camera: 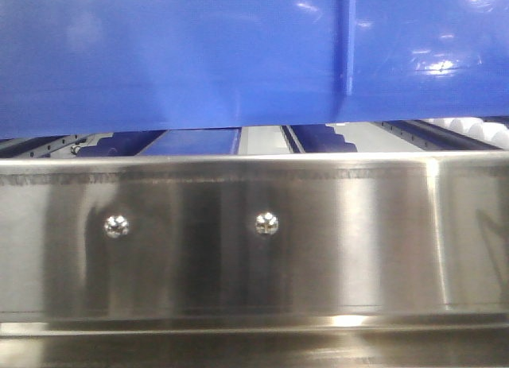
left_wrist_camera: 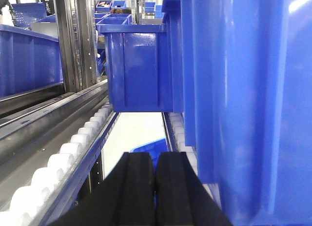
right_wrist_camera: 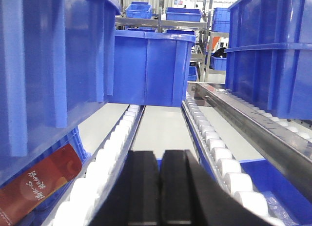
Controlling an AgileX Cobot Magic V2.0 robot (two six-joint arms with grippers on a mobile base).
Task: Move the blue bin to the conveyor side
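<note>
My left hand (left_wrist_camera: 156, 160) and right hand (right_wrist_camera: 160, 155) are squeezed closed, holding nothing. The big shiny blue plastic bin (camera: 199, 58) is between them. I can't see inside it.

Front camera: close, level, facing steel rail (camera: 238, 241) under blue bin (camera: 199, 58). Wrist cameras: low, looking along roller tracks (left_wrist_camera: 63, 160), flanking that bin.
</note>
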